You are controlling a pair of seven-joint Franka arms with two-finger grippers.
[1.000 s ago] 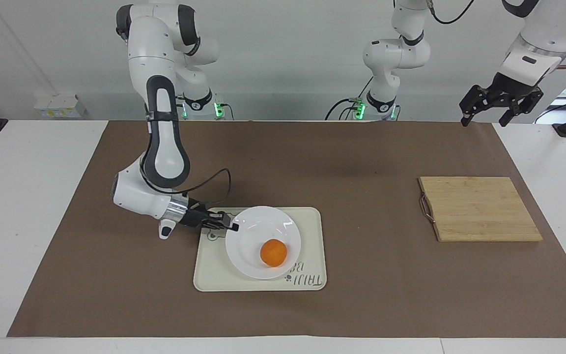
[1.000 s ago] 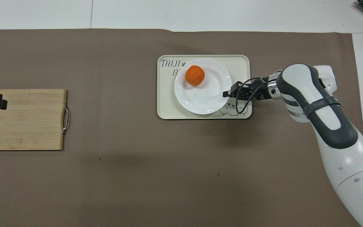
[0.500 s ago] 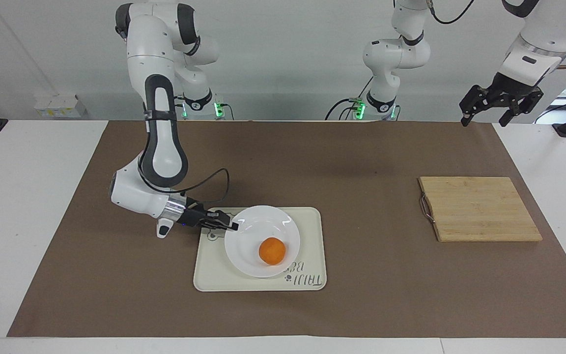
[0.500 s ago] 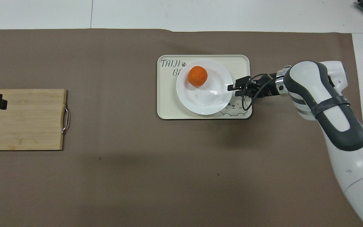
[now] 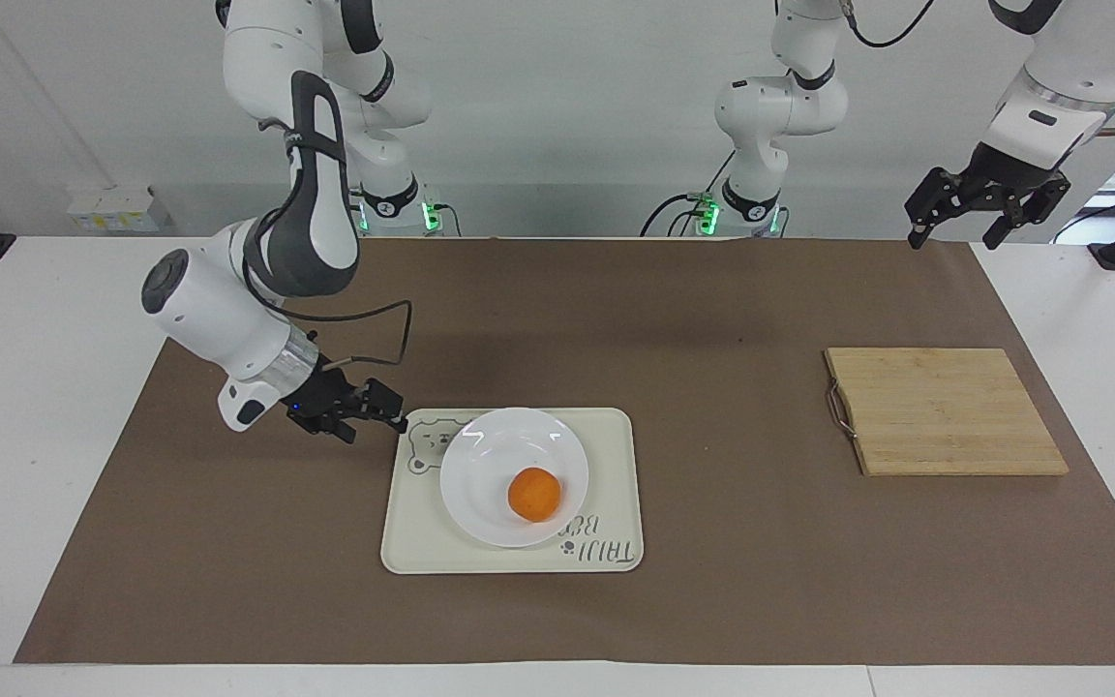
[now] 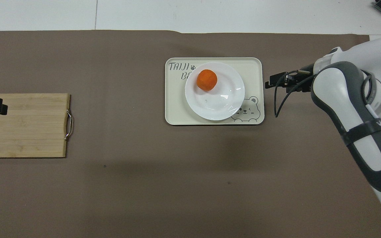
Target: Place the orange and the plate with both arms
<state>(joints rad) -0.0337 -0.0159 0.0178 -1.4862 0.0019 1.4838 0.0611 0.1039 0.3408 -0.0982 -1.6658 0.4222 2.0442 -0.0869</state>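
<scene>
The left hand (image 5: pixel 988 208) hangs in the air high above the cutting board at the left arm's end of the worktop (image 5: pixel 45 319). Its fingers stand wide apart and carry nothing; this arm waits.

On that same end, the bamboo cutting board (image 5: pixel 945 411) lies flat on the mat, its metal handle (image 5: pixel 838 407) on the edge toward the middle of the worktop.

The right hand (image 5: pixel 374 411) is low over the mat, just beside the tray's edge at the right arm's end, apart from the plate. Its fingers are spread and hold nothing.

The cream tray (image 5: pixel 616 465) sits flat near the middle of the mat. The white plate (image 5: pixel 480 465) rests on it, covering part of the printed lettering (image 5: pixel 601 552) on the edge farther from the robots; the bear drawing (image 5: pixel 427 445) shows at the corner nearest the right hand.

The orange (image 5: pixel 534 495) lies in the plate, off centre toward the rim farther from the robots.
</scene>
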